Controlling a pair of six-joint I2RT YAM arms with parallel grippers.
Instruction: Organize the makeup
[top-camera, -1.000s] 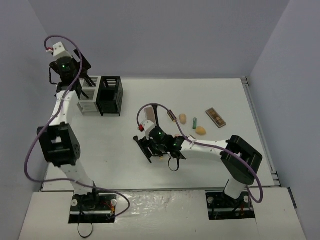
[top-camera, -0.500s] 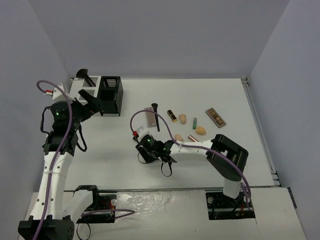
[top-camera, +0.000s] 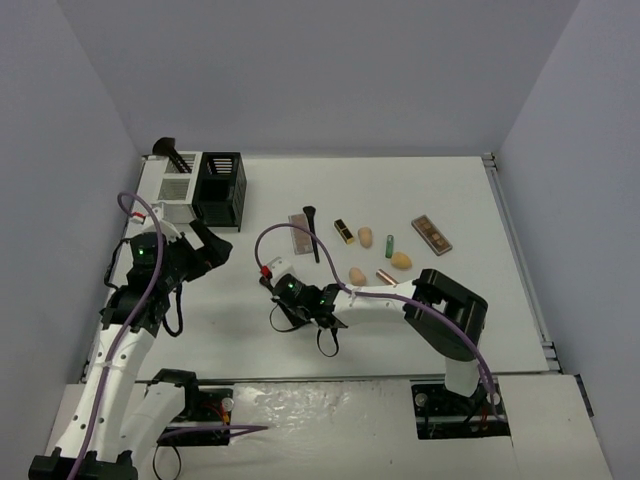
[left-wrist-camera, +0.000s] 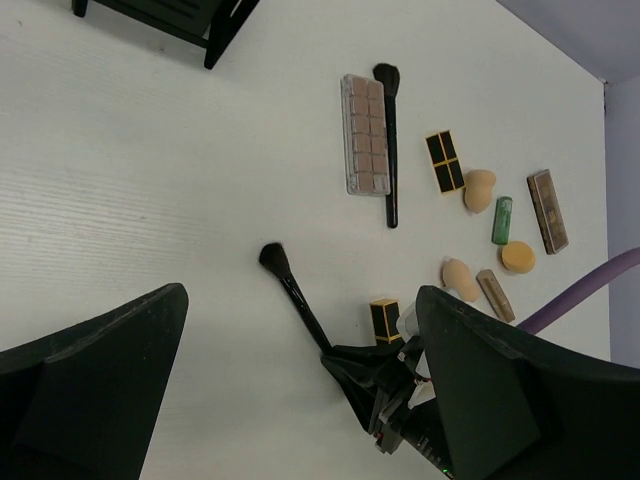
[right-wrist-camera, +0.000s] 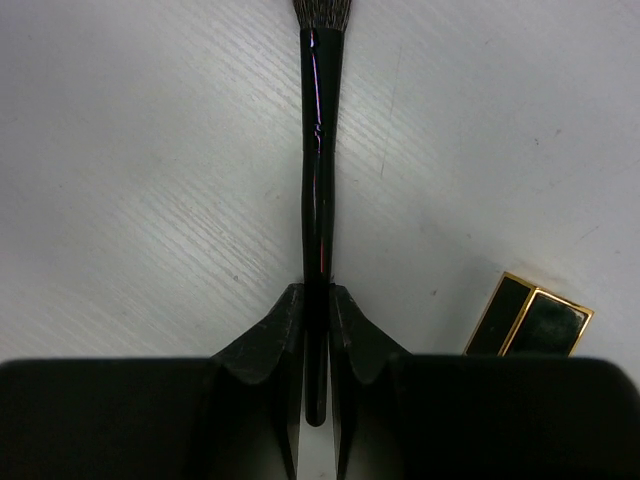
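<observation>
My right gripper is shut on the handle of a thin black brush that lies on the white table, bristles pointing away. From the left wrist view the same brush runs from the right gripper up to the left. A black-and-gold lipstick lies just right of it. My left gripper hangs open above the table's left side, holding nothing. The rest of the makeup lies mid-table: a palette, another brush, a lipstick, two peach sponges and a yellow one, a green tube and a rose-gold tube.
A white slatted bin with a brush standing in it and a black bin stand at the back left. A second palette lies toward the right. Purple cables loop beside both arms.
My right gripper has closed on the brush handle. The left arm has drawn back from the bins toward the table's front left, still open.
</observation>
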